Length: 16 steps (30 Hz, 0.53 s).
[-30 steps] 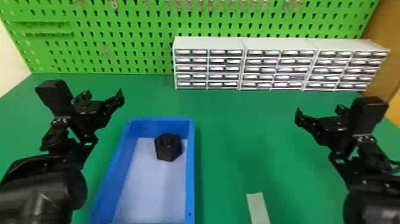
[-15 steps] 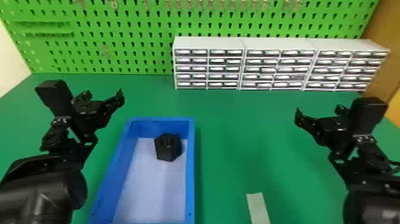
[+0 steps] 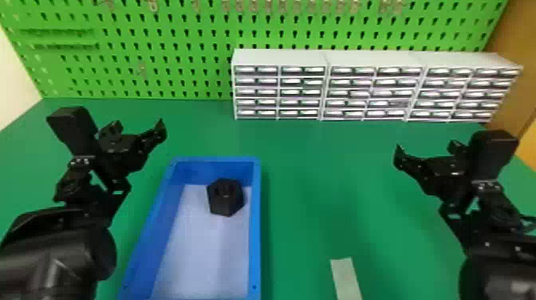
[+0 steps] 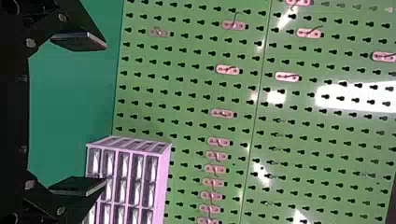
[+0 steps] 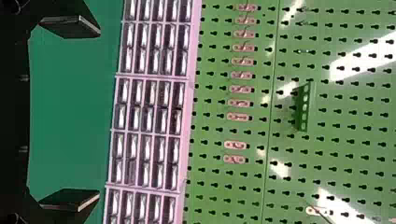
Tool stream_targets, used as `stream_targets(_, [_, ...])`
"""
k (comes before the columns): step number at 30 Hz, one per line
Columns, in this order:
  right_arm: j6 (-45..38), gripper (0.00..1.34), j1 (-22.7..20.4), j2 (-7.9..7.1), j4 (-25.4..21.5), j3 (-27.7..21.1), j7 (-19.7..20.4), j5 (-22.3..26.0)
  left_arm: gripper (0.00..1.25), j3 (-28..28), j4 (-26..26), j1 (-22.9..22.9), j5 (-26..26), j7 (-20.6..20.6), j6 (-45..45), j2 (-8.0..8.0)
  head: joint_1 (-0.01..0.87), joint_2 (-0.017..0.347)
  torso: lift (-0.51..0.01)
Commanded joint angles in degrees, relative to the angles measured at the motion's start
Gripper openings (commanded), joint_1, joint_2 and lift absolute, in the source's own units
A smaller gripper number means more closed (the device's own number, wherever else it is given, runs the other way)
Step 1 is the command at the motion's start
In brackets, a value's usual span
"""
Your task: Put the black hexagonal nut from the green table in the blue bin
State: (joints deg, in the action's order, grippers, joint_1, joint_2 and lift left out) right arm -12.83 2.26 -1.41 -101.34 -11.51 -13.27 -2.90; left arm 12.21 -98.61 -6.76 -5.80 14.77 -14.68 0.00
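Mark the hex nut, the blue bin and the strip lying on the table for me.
Black hexagonal nut (image 3: 226,203): head view, on its side below the hole.
Blue bin (image 3: 255,223): head view, on its right rim.
Pale strip (image 3: 346,277): head view, on its flat upper face.

No visible change since earlier

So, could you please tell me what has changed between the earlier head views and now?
Nothing has visibly moved, and nothing was taken hold of or let go. The black hexagonal nut stayed inside the blue bin, and the left gripper and right gripper kept their places on either side, both open.
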Motion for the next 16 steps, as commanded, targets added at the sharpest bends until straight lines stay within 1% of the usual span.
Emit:
stream_targets(1, [0.00, 1.24, 0.03, 0.00, 0.00, 0.00, 0.00, 0.00, 1.00, 0.00, 0.00, -0.01, 0.00, 0.00, 0.00, -0.15, 0.686, 0.051, -0.097])
stream_targets(16, [0.00, 1.24, 0.11, 0.00, 0.00, 0.09, 0.00, -0.09, 1.00, 0.00, 0.00, -0.01, 0.00, 0.00, 0.00, -0.15, 0.686, 0.051, -0.097])
